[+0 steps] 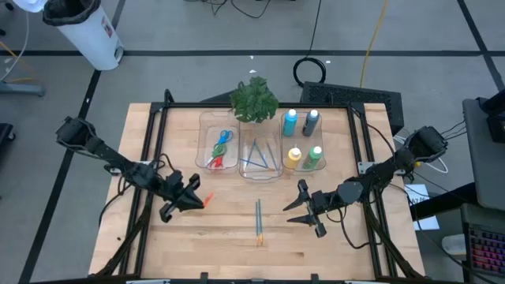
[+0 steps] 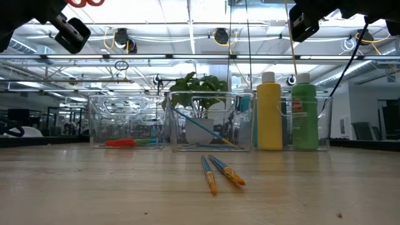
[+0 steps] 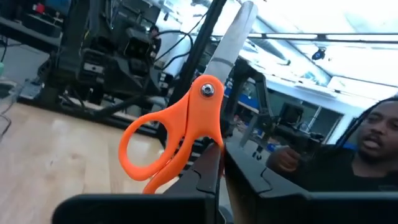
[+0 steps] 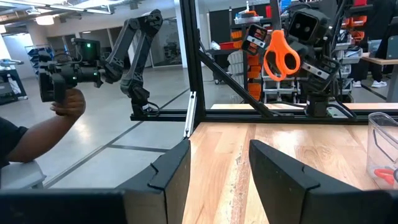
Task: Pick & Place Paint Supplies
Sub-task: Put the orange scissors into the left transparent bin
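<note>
Orange-handled scissors (image 3: 180, 130) are in my left gripper (image 1: 192, 199), which is shut on them above the table's left part; they also show far off in the right wrist view (image 4: 281, 53). Two thin brushes (image 1: 258, 221) lie side by side flat on the wood near the front middle. My right gripper (image 1: 304, 209) hovers open over the table's right part, nothing between its fingers (image 4: 168, 171). Yellow (image 2: 269, 112) and green (image 2: 304, 112) paint bottles stand in the right bin with a light blue (image 1: 290, 120) and a dark one (image 1: 311, 121). My left gripper pinches the scissors between its two fingers (image 3: 208, 177) at the handle end just below the pivot (image 3: 189, 152). One orange handle ring (image 3: 142, 152) sticks out to the side. The fingers come about level from the table's left. The scissors are lifted clear, blades (image 3: 233, 37) pointing up and away.
Three clear bins stand in a row at the back: the left one (image 1: 203, 118) holds scissors, the middle one (image 1: 260, 175) brushes, the right one (image 1: 323, 142) bottles. A leafy plant (image 1: 254, 99) stands behind them. A person (image 3: 367, 143) is beyond the table. Bare wood lies at the front.
</note>
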Tool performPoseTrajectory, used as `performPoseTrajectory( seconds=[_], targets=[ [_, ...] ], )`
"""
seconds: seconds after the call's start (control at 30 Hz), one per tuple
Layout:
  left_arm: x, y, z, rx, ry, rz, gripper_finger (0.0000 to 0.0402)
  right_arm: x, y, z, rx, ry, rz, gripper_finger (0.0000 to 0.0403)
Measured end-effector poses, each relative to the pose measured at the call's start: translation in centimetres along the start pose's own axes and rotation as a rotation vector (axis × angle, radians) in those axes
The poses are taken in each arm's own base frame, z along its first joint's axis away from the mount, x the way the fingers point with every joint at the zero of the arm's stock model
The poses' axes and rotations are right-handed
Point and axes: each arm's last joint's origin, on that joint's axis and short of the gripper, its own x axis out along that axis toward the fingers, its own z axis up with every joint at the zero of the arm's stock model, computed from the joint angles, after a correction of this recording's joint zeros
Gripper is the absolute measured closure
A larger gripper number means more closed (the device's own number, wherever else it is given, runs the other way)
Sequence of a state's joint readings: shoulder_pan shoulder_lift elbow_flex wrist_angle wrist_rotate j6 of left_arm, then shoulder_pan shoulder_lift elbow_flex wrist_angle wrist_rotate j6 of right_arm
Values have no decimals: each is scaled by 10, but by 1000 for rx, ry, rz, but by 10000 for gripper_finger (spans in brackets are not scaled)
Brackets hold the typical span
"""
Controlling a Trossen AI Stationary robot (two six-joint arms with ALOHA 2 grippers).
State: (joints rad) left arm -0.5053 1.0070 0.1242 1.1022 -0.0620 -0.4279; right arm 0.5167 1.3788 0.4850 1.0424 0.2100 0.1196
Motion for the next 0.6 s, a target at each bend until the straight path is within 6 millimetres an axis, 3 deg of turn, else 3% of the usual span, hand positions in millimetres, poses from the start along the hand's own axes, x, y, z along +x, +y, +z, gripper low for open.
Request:
performPoseTrajectory(
  seconds=[0.6],
  targets=[
    [0,5,2,31,-73,173,390,0,0,0,0,0,0,245]
  ],
)
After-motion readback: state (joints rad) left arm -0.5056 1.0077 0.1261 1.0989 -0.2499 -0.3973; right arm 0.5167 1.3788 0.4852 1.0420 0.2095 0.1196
